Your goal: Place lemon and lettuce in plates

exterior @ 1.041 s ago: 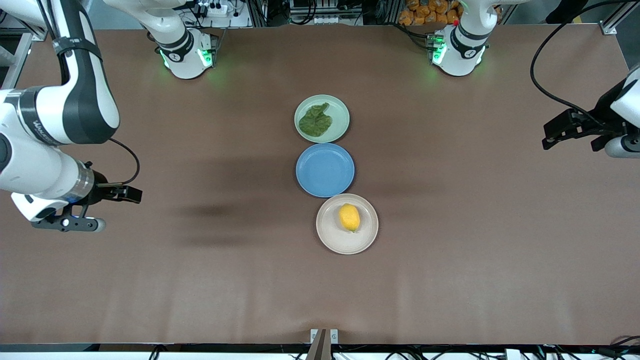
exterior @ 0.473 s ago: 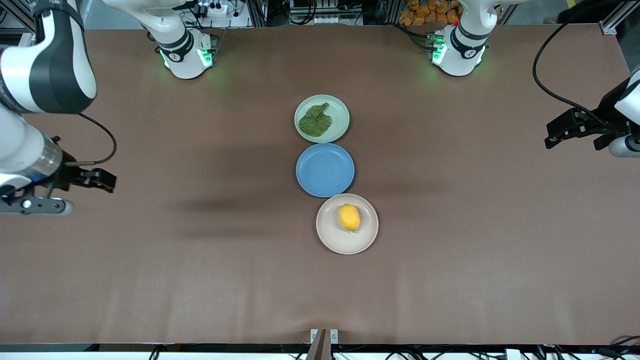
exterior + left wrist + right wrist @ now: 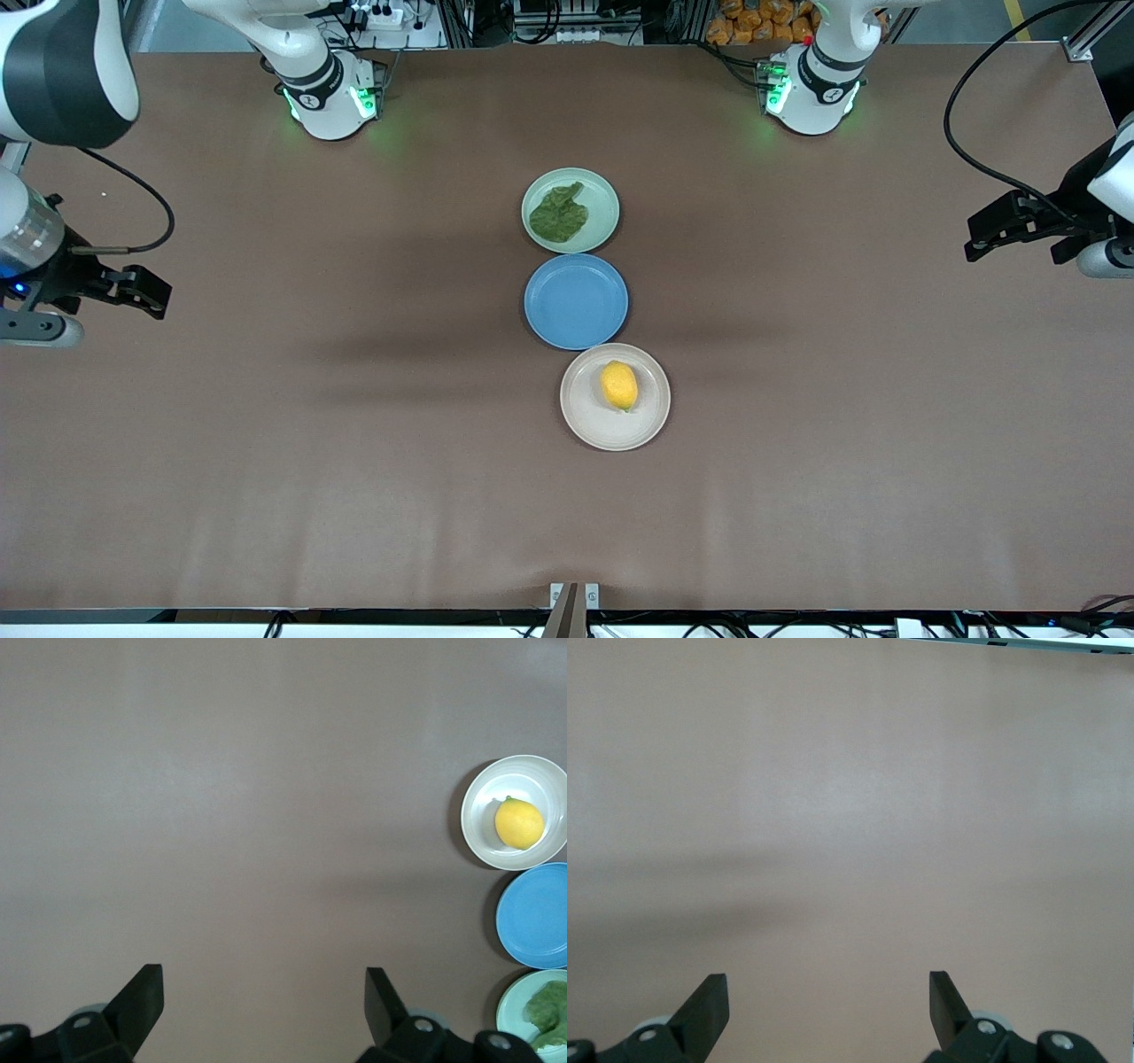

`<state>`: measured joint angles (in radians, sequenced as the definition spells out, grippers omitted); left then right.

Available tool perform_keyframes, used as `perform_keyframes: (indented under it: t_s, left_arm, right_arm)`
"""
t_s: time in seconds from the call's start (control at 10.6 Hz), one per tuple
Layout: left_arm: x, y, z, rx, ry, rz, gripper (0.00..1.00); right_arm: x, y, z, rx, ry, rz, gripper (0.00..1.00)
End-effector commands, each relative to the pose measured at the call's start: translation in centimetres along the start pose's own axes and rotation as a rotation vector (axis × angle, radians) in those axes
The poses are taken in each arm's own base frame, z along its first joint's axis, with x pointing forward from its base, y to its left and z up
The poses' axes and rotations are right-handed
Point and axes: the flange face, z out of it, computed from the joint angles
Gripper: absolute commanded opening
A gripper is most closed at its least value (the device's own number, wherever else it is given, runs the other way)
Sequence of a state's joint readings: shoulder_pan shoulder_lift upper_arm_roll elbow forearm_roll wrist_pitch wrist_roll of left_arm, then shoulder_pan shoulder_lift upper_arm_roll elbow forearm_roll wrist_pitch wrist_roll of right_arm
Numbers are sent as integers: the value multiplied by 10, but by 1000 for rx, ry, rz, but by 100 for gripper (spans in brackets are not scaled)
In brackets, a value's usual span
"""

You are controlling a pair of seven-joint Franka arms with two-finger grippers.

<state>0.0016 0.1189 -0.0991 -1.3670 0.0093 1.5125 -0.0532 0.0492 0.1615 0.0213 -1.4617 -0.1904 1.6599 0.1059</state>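
— Where do the two grippers stand?

— The right gripper (image 3: pixel 146 292) hangs over bare table at the right arm's end, its fingers (image 3: pixel 704 1005) spread wide and holding nothing. The left gripper (image 3: pixel 983 237) hangs over bare table at the left arm's end, its fingers (image 3: pixel 142 992) parted just as wide, also empty. Both are well apart from the plates.

— How many plates are there?

— Three, in a row down the middle of the brown table (image 3: pixel 842 425), each just beside the next. The mint green plate (image 3: pixel 602 199) is farthest from the front camera, the blue plate (image 3: pixel 576 301) is in the middle and the beige-pink plate (image 3: pixel 589 421) is nearest.

— And the food?

— One lemon (image 3: pixel 619 385) and one lettuce (image 3: pixel 558 213). The lemon, a small bright yellow oval with a tiny green tip, lies in the beige-pink plate. The lettuce, a crinkled dark green leaf with curled edges, lies in the mint green plate, covering about half of it. The blue plate holds nothing.
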Motion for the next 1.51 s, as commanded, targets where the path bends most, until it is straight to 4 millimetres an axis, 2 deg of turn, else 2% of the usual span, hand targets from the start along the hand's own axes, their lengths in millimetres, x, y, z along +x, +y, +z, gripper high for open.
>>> perform_keyframes:
  t_s: [0.0, 0.19, 0.66, 0.95, 1.42]
  left_arm:
    - [-7, -3, -4, -5, -8, 18, 100]
    - [-7, -4, -3, -5, -13, 16, 100]
    - [-7, -3, -2, -4, -18, 16, 100]
    - [-8, -5, -3, 16, -15, 15, 100]
    - [-7, -6, -1, 16, -18, 13, 100]
  right_arm:
    - [-16, 9, -26, 21, 10, 8, 100]
    - [-25, 16, -44, 41, 9, 23, 100]
    - [-34, 28, -66, 115, 27, 56, 100]
    - [-34, 29, -72, 118, 44, 64, 100]
    - [-33, 34, -68, 122, 35, 81, 100]
